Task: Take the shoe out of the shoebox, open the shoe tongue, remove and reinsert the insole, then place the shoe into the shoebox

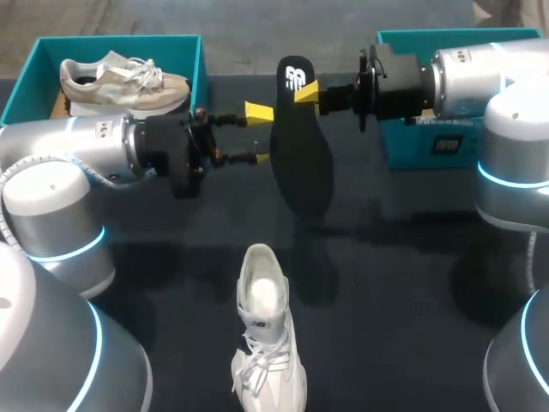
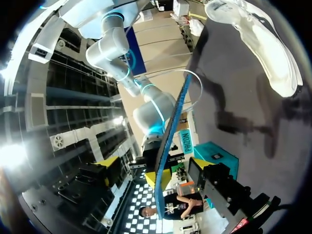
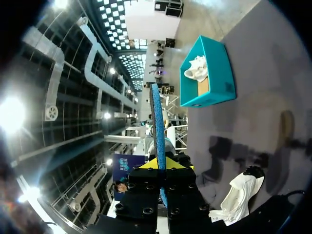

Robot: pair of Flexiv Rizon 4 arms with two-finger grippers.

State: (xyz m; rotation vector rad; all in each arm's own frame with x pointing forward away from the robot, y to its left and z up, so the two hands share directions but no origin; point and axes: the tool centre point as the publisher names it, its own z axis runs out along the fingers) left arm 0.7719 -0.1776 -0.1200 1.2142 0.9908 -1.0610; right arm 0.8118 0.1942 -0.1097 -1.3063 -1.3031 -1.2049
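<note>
Head view showed both arms stretched level toward the middle. Right claw (image 1: pixel 304 90) gripped the insole (image 1: pixel 300 163) above the counter (image 1: pixel 412 257), its long axis far-to-near; left claw (image 1: pixel 257 135) stood open beside it.

Robot lab or test bench. Grey left arm (image 1: pixel 86 146) and right arm (image 1: pixel 480 77), both with glowing blue joint rings, reach over a dark table (image 1: pixel 412 283). A teal shoebox (image 1: pixel 34 77) and a second teal box (image 1: pixel 403 146) sit at its far edge.
</note>
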